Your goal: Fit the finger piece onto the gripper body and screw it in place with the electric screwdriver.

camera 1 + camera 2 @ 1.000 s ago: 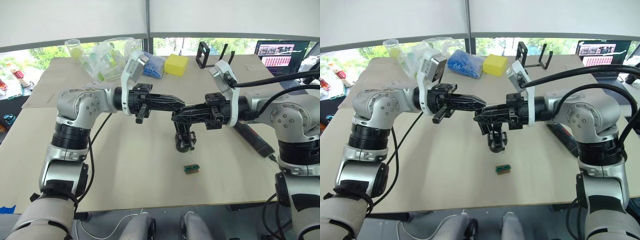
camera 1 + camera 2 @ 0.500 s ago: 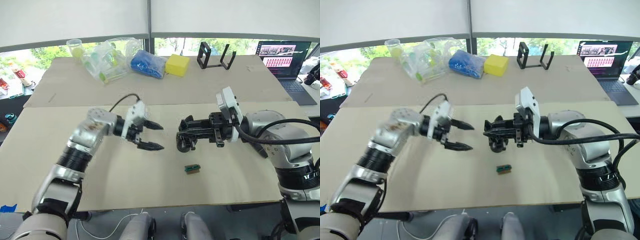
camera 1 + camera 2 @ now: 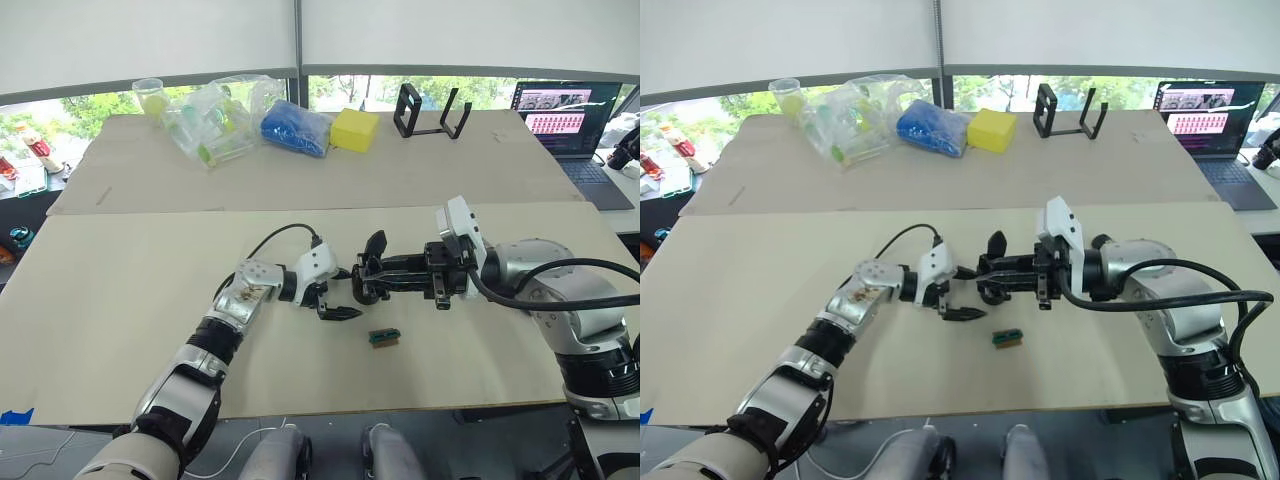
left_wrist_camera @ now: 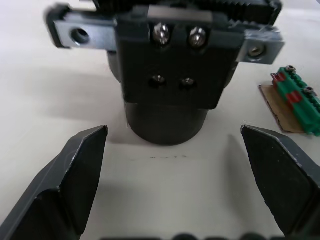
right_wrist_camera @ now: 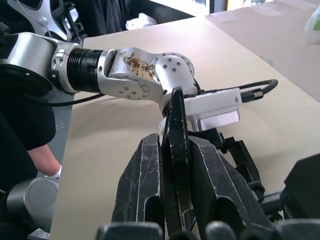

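Bringing parts together mid-frame — right gripper (image 3: 372,272) pinches the finger piece (image 5: 176,150) beside the body (image 4: 167,75) on the table (image 3: 120,300); left gripper (image 3: 335,292) spread wide, empty. Fitting and screwing remain — no screwdriver in hand.

Beige tables (image 3: 120,290) before windows (image 3: 70,110)

One gripper body (image 4: 167,75), one finger piece (image 5: 176,145), one green-and-tan block (image 3: 383,337), one yellow block (image 3: 353,129).

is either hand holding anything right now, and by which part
The right hand is shut on the finger piece, gripping its lower end, tip free. The left hand is open and empty, straddling the gripper body.
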Motion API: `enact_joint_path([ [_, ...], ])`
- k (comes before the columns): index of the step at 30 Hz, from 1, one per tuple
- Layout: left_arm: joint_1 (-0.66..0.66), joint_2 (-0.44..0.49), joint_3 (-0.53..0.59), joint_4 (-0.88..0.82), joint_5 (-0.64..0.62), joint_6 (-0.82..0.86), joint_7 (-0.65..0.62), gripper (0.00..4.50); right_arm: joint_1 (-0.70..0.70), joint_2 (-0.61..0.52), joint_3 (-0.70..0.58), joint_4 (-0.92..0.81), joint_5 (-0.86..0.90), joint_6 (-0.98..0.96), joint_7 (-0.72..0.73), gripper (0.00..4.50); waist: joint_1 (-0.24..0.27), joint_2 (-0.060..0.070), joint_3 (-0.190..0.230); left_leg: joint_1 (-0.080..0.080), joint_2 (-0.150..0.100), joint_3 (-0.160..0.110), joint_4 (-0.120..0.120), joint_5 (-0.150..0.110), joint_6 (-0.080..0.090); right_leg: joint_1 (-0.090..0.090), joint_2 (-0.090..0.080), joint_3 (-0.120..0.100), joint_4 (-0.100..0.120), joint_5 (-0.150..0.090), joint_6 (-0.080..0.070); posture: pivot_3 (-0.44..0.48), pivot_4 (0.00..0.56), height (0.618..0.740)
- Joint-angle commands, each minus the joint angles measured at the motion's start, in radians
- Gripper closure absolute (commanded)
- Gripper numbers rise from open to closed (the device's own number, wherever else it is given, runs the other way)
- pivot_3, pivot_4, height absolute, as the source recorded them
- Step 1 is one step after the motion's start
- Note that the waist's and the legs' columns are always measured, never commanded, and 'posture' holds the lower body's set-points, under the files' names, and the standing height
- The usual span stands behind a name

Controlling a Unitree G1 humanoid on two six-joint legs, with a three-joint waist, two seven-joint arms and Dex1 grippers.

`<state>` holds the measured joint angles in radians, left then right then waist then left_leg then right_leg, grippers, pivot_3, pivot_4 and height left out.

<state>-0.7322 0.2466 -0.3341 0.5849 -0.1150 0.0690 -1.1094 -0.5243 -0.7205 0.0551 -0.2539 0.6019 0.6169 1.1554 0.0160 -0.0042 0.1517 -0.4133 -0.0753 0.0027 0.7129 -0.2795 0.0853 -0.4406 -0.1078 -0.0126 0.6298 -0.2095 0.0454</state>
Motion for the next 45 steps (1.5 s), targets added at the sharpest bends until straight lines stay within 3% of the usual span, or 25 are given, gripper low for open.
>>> enact_joint_path([
  [1, -0.031, -0.033, 0.025, 0.02, 0.001, -0.021, 0.012, 0.0, 0.008, -0.012, -0.039, -0.024, -0.003, -0.039, -0.001, 4.17, 0.002, 0.0, 0.0, 0.0, 0.0, 0.0, 0.0, 0.0, 0.0, 0.0, 0.0, 0.0, 0.0, 0.0, 0.0, 0.0, 0.15, 0.74],
  [7, -0.048, -0.078, 0.044, 0.073, -0.007, -0.035, 0.016, 0.0, 0.026, -0.002, -0.04, -0.005, -0.012, -0.077, -0.004, 4.17, 0.002, 0.0, 0.0, 0.0, 0.0, 0.0, 0.0, 0.0, 0.0, 0.0, 0.0, 0.0, 0.0, 0.0, 0.0, 0.0, 0.15, 0.74],
  [12, -0.092, -0.089, 0.04, 0.206, 0.041, -0.123, 0.033, 2.23, 0.017, 0.04, -0.026, 0.075, -0.048, -0.221, 0.049, 4.17, 0.002, 0.0, 0.0, 0.001, 0.0, 0.0, 0.0, 0.0, 0.0, 0.0, 0.0, 0.0, -0.001, 0.0, 0.0, 0.0, 0.15, 0.74],
  [16, -0.117, -0.056, 0.041, 0.273, 0.078, -0.217, 0.015, 2.23, -0.027, 0.094, 0.003, 0.162, -0.075, -0.286, 0.074, 4.17, -0.003, 0.0, 0.0, 0.001, 0.0, 0.001, 0.001, 0.0, 0.0, 0.001, 0.0, 0.0, -0.001, 0.0, 0.0, 0.0, 0.15, 0.74],
  [21, -0.093, -0.004, 0.061, 0.204, 0.045, -0.202, -0.065, 2.23, -0.051, 0.15, 0.029, 0.191, -0.09, -0.312, 0.086, 4.17, -0.013, 0.0, 0.0, 0.001, 0.0, 0.001, 0.0, 0.0, 0.0, 0.0, 0.001, 0.0, 0.001, 0.0, 0.0, 0.0, 0.15, 0.74],
  [29, -0.057, 0.006, 0.06, 0.153, 0.05, -0.172, -0.066, 2.23, -0.09, 0.202, 0.065, 0.303, -0.133, -0.356, 0.133, 4.17, -0.012, 0.0, 0.0, 0.001, 0.0, 0.001, 0.0, 0.0, 0.0, 0.0, 0.002, 0.0, 0.002, 0.0, 0.0, 0.0, 0.15, 0.74],
  [45, -0.024, 0.014, 0.062, 0.1, 0.051, -0.145, -0.068, 2.23, -0.165, 0.214, 0.125, 0.524, -0.233, -0.434, 0.248, 4.17, -0.016, 0.0, 0.0, 0.002, 0.0, 0.001, 0.0, 0.0, 0.0, 0.001, 0.002, 0.0, 0.002, 0.0, 0.0, 0.0, 0.15, 0.74],
])
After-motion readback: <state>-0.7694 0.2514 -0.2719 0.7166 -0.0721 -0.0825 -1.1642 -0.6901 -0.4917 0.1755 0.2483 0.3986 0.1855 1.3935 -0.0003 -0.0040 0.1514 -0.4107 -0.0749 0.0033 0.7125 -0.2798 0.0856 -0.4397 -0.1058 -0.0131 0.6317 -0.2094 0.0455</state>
